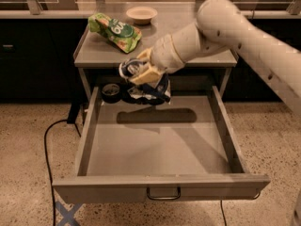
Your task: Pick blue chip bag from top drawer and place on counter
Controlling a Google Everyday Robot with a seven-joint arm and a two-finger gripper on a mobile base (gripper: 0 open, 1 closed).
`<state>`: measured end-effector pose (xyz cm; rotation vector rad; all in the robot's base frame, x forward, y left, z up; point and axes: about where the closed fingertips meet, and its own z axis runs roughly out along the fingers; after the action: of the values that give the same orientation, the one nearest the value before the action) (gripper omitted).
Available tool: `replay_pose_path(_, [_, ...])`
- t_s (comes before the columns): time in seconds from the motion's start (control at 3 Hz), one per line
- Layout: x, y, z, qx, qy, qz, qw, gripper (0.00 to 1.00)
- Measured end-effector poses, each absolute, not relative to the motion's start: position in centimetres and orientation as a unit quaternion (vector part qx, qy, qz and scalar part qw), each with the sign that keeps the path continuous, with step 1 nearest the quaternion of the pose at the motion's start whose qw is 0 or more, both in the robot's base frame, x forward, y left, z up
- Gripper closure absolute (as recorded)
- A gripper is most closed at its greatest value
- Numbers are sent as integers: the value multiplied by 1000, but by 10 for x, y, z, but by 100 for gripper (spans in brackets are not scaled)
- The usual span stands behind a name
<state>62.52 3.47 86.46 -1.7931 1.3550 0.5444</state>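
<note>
One metal cabinet is seen on a speckled floor, backed by a long dark-fronted bench (33,55). At far left a black cable (48,145) is trailed over the floor, and a blue tape cross (68,215) is stuck down by the drawer's front left corner.

The counter (101,54) is flat grey with low raised side rims. A green and white snack bag (115,30) is laid on its back left part, and a shallow bowl (141,14) is set just behind and right of that. The counter's front strip and right half are partly hidden by the arm (235,29).

The top drawer (155,149) is pulled fully out, with a small loop handle (163,193) centred on its front panel. A dark round item (111,92) is left in the back left corner. Most of the tray floor is bare grey, crossed by a long shadow (157,116). Low side walls are seen left and right.

The blue chip bag (149,89) is held in the air over the drawer's back edge, just below the counter's front lip, clear of the tray floor. The gripper (141,71) is placed at the bag's upper end, left of the wrist, with its tan fingers closed on the crumpled foil. The bag's lower part hangs below and right of the fingers.
</note>
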Motion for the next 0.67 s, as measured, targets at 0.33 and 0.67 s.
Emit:
replay_pose_path(0.33, [633, 34, 882, -708, 530, 208, 418, 100])
replay_pose_path(0.67, [632, 34, 881, -708, 530, 209, 416, 100])
